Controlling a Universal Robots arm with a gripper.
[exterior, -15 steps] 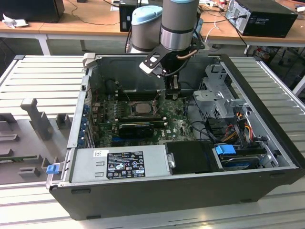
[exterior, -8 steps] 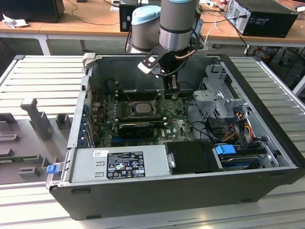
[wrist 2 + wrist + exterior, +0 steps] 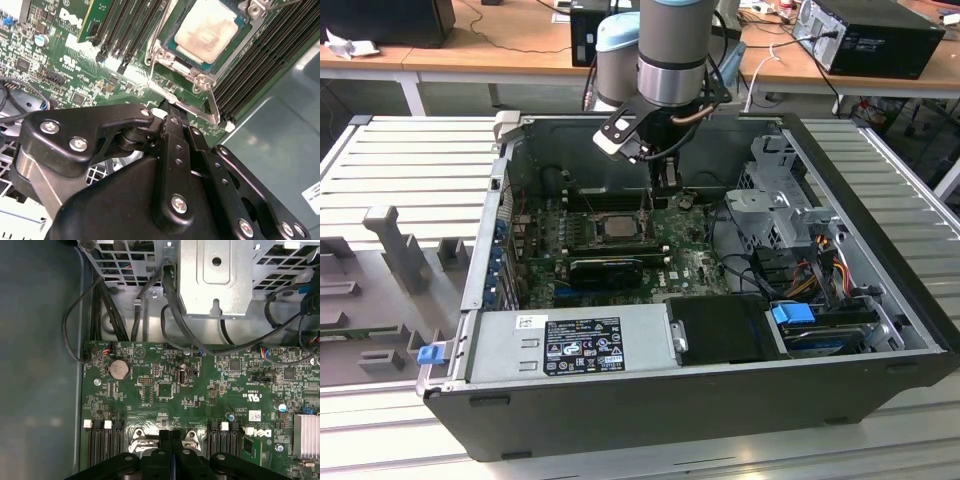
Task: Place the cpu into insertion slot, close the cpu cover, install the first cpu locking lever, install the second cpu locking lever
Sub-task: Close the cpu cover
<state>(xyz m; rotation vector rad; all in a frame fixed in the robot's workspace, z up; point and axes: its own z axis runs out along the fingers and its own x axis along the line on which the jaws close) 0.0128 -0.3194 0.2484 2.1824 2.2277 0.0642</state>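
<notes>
The cpu (image 3: 206, 30) is dull, smudged metal; the claw (image 3: 171, 435) smooth, semi-gloss black.

Just beyond the black gripper (image 3: 169, 111), the cpu (image 3: 207, 30) shows pale silver-beige — blotchy — against a green motherboard (image 3: 60, 65).

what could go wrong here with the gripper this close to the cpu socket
1. The shut gripper hangs right at the thin metal lever beside the seated cpu; whether they touch is unclear. A slip off the lever could scrape small parts on the green board.
2. Black memory slots crowd the socket's sides, so a sideways drift might strike them.
</notes>
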